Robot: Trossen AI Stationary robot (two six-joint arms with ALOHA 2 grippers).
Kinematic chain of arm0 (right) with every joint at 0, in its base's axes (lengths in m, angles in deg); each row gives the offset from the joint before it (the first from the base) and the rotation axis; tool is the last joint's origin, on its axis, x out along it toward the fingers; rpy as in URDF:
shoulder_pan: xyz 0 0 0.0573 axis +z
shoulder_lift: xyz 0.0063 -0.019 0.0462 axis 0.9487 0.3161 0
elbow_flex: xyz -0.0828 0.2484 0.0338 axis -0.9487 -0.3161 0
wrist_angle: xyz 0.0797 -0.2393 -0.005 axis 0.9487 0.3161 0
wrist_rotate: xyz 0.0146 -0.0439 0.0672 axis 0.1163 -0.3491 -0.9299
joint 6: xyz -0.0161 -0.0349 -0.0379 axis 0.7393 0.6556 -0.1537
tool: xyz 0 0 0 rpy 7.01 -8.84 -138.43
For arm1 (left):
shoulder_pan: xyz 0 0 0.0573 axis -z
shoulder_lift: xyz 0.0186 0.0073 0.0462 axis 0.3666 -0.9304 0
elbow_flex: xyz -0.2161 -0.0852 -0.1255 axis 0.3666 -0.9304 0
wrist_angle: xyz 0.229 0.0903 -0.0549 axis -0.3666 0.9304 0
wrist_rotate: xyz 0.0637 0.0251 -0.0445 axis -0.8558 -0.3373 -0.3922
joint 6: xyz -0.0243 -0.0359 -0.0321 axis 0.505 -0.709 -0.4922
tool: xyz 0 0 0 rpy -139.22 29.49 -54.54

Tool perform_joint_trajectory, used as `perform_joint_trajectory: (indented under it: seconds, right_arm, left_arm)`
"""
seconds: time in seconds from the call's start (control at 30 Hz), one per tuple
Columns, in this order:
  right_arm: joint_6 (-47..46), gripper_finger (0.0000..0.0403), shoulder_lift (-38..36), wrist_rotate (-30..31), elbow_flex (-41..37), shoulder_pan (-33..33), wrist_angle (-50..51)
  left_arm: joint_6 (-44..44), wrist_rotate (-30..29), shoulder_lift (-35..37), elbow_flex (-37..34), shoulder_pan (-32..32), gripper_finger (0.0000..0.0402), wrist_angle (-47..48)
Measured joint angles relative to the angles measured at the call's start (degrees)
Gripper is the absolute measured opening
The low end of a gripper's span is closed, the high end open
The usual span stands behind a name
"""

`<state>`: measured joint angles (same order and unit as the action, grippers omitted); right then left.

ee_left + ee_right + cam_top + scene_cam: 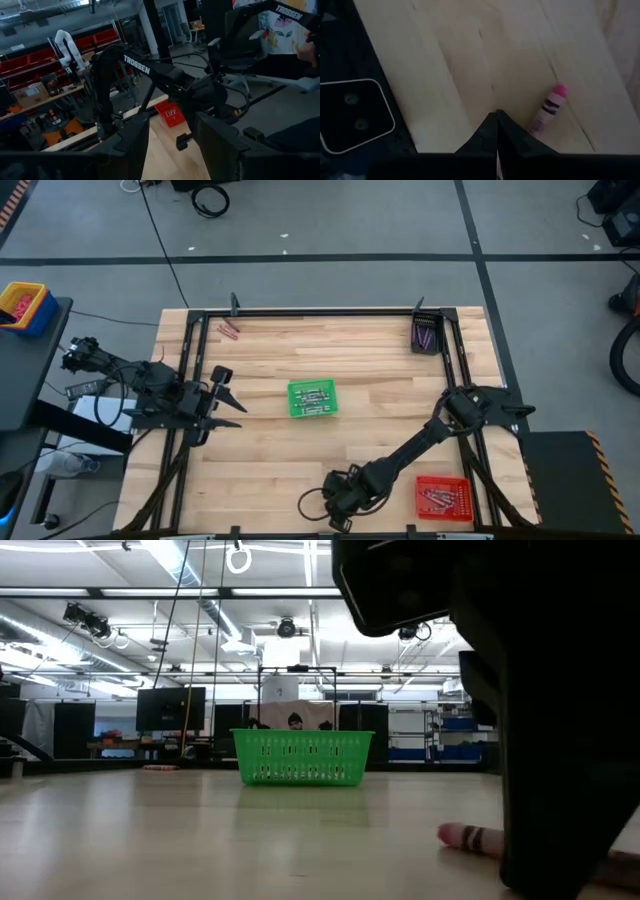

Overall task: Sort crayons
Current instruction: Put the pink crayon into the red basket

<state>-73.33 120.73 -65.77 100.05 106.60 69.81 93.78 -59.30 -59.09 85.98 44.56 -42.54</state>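
A pink crayon (547,111) with dark bands lies flat on the wooden table near its near edge; it also shows in the low view (470,836). My right gripper (496,114) is shut, low over the table just beside this crayon, and shows at the near edge in the high view (335,505). Two reddish crayons (229,330) lie at the far left. My left gripper (222,390) is open and empty, left of the green tray (312,398), which holds several crayons. My right gripper's shut fingers point down at the table, right beside the pink crayon's lower end (536,128). The finger hides that end, so I cannot tell whether it touches the crayon. The crayon lies flat on the table.
A red tray (443,497) with crayons stands at the near right, and a dark tray (425,335) with purple crayons at the far right. A black frame (320,312) runs along the table's edges. A dark box (350,115) sits near my right gripper.
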Motion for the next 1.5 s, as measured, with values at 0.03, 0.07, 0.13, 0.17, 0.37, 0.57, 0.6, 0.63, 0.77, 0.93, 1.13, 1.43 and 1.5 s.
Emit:
perform_joint_trajectory:
  seconds: [0.03,0.07,0.13,0.17,0.37,0.57,0.6,0.63,0.77,0.93,1.13,1.43,1.5]
  right_arm:
    - [-0.76,0.0006,-0.19,0.47,-0.04,0.02,0.16]
    - [-1.46,0.0006,-0.6,1.17,-0.16,0.04,0.54]
    - [-2.33,0.0006,-1.72,2.11,-0.46,0.06,2.18]
    - [-2.4,0.0006,-2.54,2.34,-0.55,0.06,3.04]
    - [-12.04,0.0024,-8.73,5.31,-0.31,-0.03,15.85]
    - [-22.53,0.0097,-9.16,4.82,-0.42,0.58,20.87]
    - [-23.32,0.0112,-9.05,4.8,-0.79,0.8,19.95]
    - [-23.74,0.0126,-9.05,4.82,-1.7,0.97,18.08]
    - [-23.74,0.0158,-9.02,5.1,-3.62,1.33,13.62]
    - [-25.37,0.0158,-9.02,5.13,-6.93,1.21,13.44]
    - [-25.19,0.0155,-9.08,5.26,-11.02,1.18,8.38]
    - [-24.42,0.0134,-9.37,6.43,-12.34,1.05,10.65]
    - [-24.54,0.0118,-9.35,6.42,-12.36,0.82,11.47]
  left_arm:
    - [-0.03,0.0,-0.03,0.0,0.0,0.0173,0.02]
    - [-0.07,0.0,-0.04,-0.02,0.0,0.0173,0.03]
    - [-0.08,0.0,0.0,0.0,0.0,0.0173,0.01]
    - [-0.12,0.0,-0.02,-0.01,0.0,0.0173,0.03]
    - [-0.15,0.0,-0.04,-0.02,0.0,0.0173,0.06]
    - [-0.17,0.0,-0.04,0.0,0.0,0.0173,0.1]
    - [-0.17,0.0,-0.04,0.0,0.0,0.0173,0.12]
    - [-0.17,0.0,-0.04,-0.01,0.0,0.0173,0.14]
    - [-0.46,0.02,-0.04,0.0,0.0,0.0173,0.4]
    - [-0.63,0.02,-0.02,0.0,0.0,0.0173,0.36]
    - [-0.63,0.02,-0.03,-0.02,0.0,0.0173,0.36]
    - [-0.71,0.01,-0.02,-0.01,0.0,0.0173,0.35]
    - [-0.72,0.02,-0.02,-0.01,0.0,0.0173,0.36]
